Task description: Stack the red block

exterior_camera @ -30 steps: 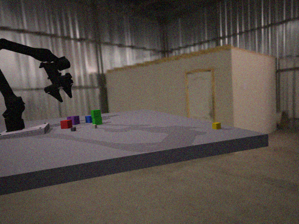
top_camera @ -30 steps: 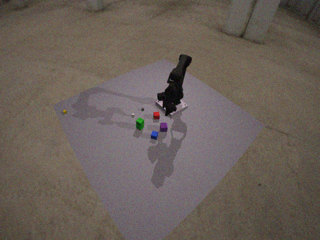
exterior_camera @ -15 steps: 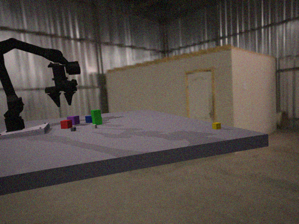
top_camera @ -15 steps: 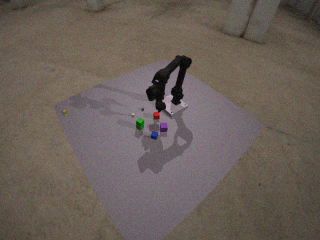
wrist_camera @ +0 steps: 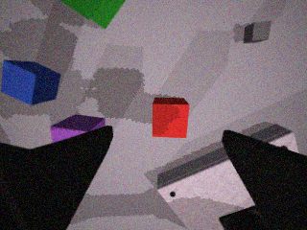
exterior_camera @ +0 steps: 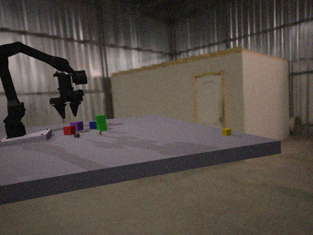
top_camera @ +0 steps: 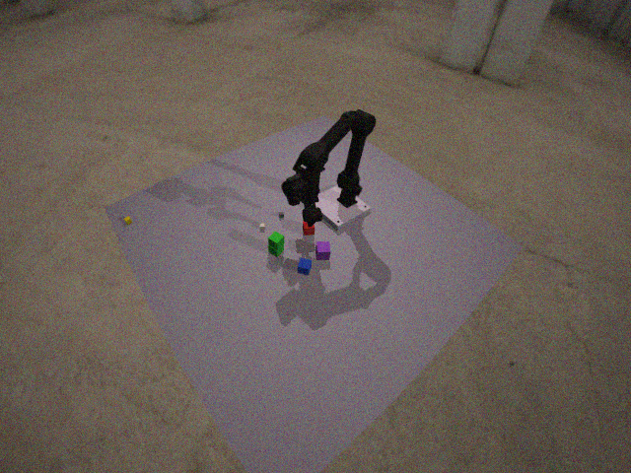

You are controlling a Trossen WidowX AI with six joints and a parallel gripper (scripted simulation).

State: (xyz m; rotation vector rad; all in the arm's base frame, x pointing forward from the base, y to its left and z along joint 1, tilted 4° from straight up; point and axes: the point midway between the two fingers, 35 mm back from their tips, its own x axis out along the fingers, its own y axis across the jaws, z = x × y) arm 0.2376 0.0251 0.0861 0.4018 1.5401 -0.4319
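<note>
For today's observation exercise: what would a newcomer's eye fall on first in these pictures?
Probably the black arm, its open gripper hanging empty above the red block beside the base plate. Next, the green tower, taller than the purple block and blue block near it. A yellow block sits alone far off.

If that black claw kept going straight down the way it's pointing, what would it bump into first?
Most likely the red block. The gripper hangs open above it, pointing down, and the wrist view shows the block between the fingers. How exactly it is centred is hard to judge.
</note>
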